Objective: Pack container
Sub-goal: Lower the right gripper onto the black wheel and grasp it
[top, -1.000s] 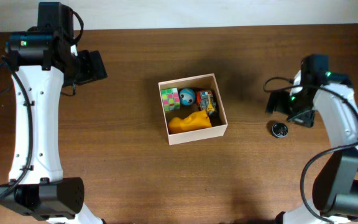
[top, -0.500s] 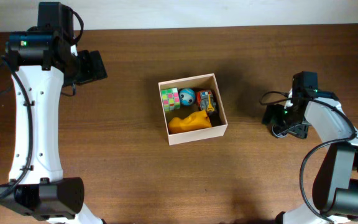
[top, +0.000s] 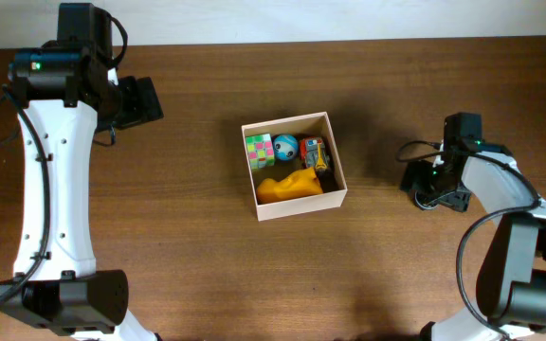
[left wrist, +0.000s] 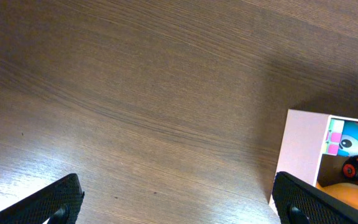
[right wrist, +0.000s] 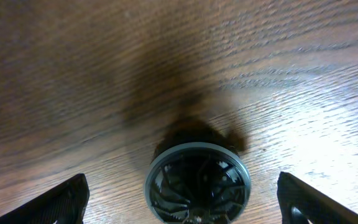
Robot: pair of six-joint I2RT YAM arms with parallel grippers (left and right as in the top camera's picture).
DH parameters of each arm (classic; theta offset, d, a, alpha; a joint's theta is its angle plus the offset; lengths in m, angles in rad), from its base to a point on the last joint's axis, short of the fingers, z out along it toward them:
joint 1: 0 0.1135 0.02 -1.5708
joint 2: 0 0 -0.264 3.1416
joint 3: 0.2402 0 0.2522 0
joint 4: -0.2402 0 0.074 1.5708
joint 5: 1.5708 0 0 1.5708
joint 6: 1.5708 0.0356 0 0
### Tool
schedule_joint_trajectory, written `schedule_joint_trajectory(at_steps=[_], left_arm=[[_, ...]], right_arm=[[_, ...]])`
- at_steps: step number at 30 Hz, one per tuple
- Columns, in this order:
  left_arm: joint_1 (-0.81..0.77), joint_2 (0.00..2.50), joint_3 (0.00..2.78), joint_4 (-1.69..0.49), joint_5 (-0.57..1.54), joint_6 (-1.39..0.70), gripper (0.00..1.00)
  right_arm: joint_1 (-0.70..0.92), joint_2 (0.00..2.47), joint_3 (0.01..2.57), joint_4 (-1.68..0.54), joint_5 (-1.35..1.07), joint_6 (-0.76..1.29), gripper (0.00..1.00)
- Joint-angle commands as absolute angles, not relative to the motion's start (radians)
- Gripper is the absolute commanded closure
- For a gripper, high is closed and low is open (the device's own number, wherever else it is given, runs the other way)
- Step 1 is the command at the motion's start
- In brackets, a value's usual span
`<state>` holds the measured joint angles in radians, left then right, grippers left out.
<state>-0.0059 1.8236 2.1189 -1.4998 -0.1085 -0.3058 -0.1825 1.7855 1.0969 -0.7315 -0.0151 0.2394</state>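
The container (top: pixel 335 161) is a square white-walled box at the table's middle. It holds a coloured cube (top: pixel 258 148), a blue ball (top: pixel 285 146), a small red toy (top: pixel 315 155) and an orange toy (top: pixel 288 187). Its corner shows in the left wrist view (left wrist: pixel 303 155). My right gripper (top: pixel 428 197) is open and low over a small dark round wheel-like toy (right wrist: pixel 197 183), which lies on the table between its fingers (right wrist: pixel 182 208). My left gripper (left wrist: pixel 179 208) is open and empty, high at the left (top: pixel 145 99).
The brown wooden table (top: pixel 188 246) runs to a white wall along the far edge. Both arm bases stand at the near corners.
My right gripper has moved toward the near side and down over the round dark toy, which it now covers from above. The left arm has not moved.
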Motion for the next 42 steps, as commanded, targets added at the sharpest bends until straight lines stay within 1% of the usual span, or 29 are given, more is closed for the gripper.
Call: schedule_joint_trajectory(at_steps=[1,3,6,11,15,27,38,42], left_arm=[[-0.004,1.823,2.133,-1.497,-0.105,-0.290,0.01],[-0.004,1.823,2.133,-1.497,-0.105,-0.290,0.01],[-0.004,1.823,2.133,-1.497,-0.105,-0.290,0.01],[-0.004,1.823,2.133,-1.497,-0.105,-0.290,0.01],[-0.004,1.823,2.133,-1.497,-0.105,-0.290,0.01],[-0.004,1.823,2.133,-1.497,-0.105,-0.290,0.01],[-0.004,1.823,2.133,-1.497,-0.105,-0.290,0.01],[-0.004,1.823,2.133,-1.497,-0.105,-0.290,0.01]], right_arm=[[-0.185,1.824,1.086,-0.731,-0.010,0.253,0.09],[-0.184,1.839,1.086,-0.727,-0.015,0.253,0.10],[-0.184,1.847,1.086,-0.725,-0.015,0.258,0.16],[-0.185,1.847,1.087,-0.715,-0.014,0.271,0.17],[-0.185,1.847,1.087,-0.713,-0.013,0.271,0.23],[-0.185,1.869,1.086,-0.702,-0.014,0.271,0.25],[-0.184,1.869,1.087,-0.704,-0.014,0.271,0.43],[-0.184,1.869,1.106,-0.722,-0.014,0.271,0.45]])
